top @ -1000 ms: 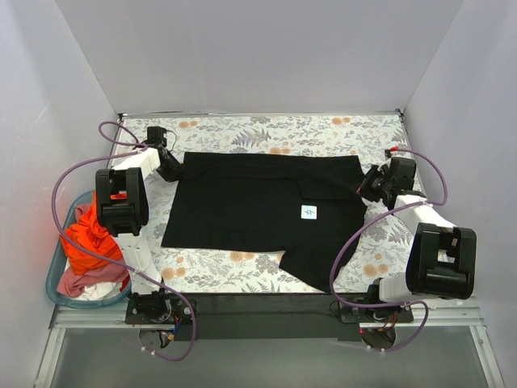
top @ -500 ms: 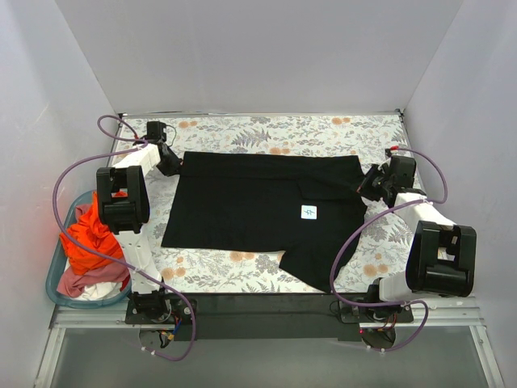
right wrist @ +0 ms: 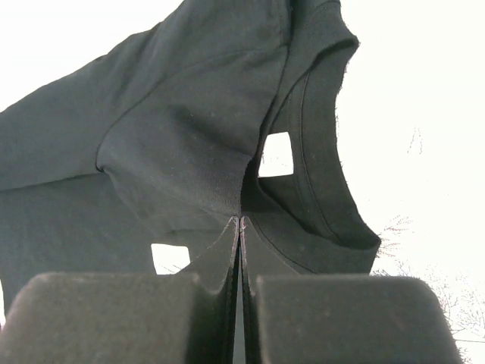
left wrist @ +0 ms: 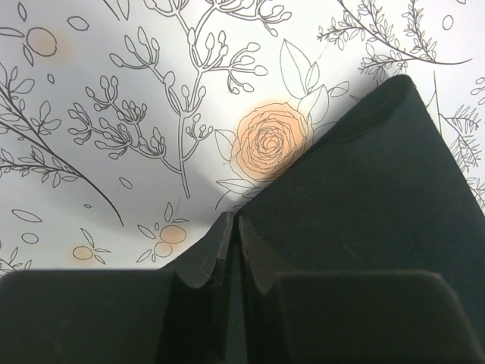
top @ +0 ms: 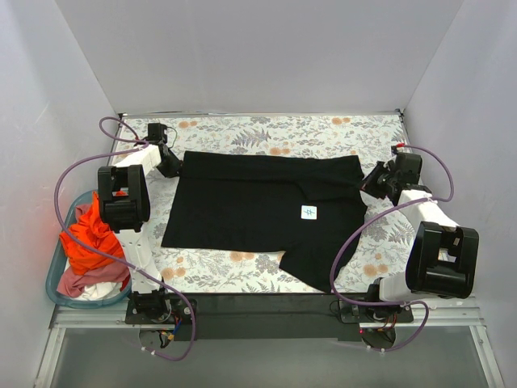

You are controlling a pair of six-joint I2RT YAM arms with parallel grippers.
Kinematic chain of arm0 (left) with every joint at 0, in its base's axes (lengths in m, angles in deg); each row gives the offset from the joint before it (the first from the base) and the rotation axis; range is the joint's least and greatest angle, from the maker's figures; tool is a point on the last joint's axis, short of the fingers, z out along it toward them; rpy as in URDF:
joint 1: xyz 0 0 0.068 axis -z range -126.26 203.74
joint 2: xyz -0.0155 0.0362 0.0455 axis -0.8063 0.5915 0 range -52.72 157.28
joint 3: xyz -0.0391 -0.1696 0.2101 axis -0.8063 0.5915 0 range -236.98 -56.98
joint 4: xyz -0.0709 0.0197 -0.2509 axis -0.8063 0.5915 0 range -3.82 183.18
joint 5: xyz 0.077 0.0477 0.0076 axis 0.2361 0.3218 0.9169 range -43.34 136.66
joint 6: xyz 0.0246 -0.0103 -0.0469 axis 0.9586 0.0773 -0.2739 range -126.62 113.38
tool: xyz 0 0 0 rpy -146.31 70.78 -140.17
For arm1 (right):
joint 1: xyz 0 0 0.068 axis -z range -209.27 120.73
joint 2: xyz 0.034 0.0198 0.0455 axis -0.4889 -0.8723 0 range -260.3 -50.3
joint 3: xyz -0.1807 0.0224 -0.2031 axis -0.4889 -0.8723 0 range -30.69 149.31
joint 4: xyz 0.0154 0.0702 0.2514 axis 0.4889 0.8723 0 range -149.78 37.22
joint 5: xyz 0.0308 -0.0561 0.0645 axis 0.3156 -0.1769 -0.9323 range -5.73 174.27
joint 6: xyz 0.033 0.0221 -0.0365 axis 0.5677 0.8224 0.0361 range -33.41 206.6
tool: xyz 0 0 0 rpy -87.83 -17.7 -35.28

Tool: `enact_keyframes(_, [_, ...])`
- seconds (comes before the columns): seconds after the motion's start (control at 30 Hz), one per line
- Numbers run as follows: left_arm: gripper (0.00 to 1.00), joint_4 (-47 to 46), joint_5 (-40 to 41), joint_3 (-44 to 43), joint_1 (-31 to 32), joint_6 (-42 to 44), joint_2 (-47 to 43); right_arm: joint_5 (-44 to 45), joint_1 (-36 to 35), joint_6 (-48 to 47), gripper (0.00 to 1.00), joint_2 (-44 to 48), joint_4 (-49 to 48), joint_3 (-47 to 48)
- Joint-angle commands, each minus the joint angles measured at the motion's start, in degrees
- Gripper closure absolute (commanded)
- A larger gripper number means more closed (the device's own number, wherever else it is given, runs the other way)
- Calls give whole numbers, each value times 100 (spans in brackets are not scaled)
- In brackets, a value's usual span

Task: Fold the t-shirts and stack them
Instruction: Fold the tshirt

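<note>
Between the tips of your left gripper, an edge of the black t-shirt is pinched; your right gripper clamps a raised fold of it.

No legible txt; white label on black t-shirt w/ unreadable blue mark
</note>
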Motion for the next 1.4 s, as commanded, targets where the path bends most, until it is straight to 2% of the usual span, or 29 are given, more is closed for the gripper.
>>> enact_keyframes(0.0, [93, 28, 80, 20, -35, 49, 9, 78, 52, -104, 98, 71, 91, 256])
enact_keyframes(0.07, [90, 28, 54, 63, -35, 58, -17, 34, 52, -183, 86, -9, 152, 239])
enact_keyframes(0.1, [85, 28, 36, 90, -27, 58, -35, -44, 52, -209, 81, -70, 188, 256])
enact_keyframes(0.13, [83, 28, 27, 116, -27, 58, -69, -45, 34, -253, 72, -79, 249, 300])
enact_keyframes(0.23, [71, 28, 62, 195, -35, 58, -289, 95, -123, -446, 59, -27, 346, 388])
enact_keyframes(0.3, [65, 45, 71, 231, -35, 58, -508, 392, -290, -683, 57, 78, 504, 581])
enact_keyframes(0.33, [57, 63, 71, 239, -27, 67, -570, 507, -517, -780, 57, 114, 522, 634])
enact_keyframes(0.4, [50, 124, 80, 248, -18, 93, -754, 779, -791, -1026, 57, 201, 540, 774])
enact_keyframes(0.43, [48, 142, 88, 301, -26, 111, -947, 877, -1175, -1279, 58, 210, 540, 801])
enact_keyframes(0.63, [42, 159, 352, 1011, 236, 251, -1983, 1448, -2529, -2046, 63, -263, 417, 959])
enact_keyframes(0.8, [41, 37, 931, 1881, 1080, 330, -2864, 1590, -3155, -2442, 68, -913, 338, 1223])
enact_keyframes(0.97, [41, -244, 1204, 2969, 1590, 348, -3636, 1836, -3350, -2504, 69, -1476, 311, 1504])
enact_keyframes(1.1, [42, -411, 1292, 3472, 1679, 374, -3849, 1862, -3402, -2504, 69, -1749, 329, 1618])
enact_keyframes(1.37, [41, -596, 1284, 3544, 1687, 401, -3682, 1792, -3481, -2451, 71, -2109, 320, 1698])
